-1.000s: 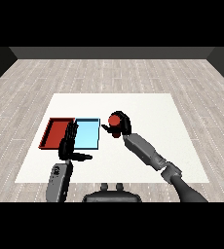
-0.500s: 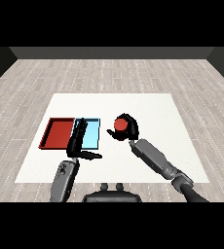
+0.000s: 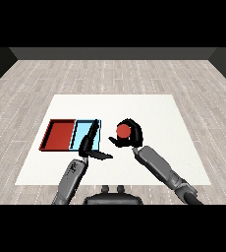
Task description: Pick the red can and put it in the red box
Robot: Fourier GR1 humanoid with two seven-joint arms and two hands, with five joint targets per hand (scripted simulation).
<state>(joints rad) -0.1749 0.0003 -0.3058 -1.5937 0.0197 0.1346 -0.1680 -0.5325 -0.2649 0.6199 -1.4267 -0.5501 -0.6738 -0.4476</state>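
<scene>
black right hand (image 3: 130, 135) curls round the small red can (image 3: 123, 130) at frame centre, left hand (image 3: 89, 145) fingers straight over the light blue tray (image 3: 78, 134); carry leftward, clearing it, to the shallow red tray (image 3: 60, 136).

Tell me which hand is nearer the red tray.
Left. The left hand is raised over the light blue tray, right next to the red tray. The right hand is curled round the red can, past the blue tray's right side.
</scene>
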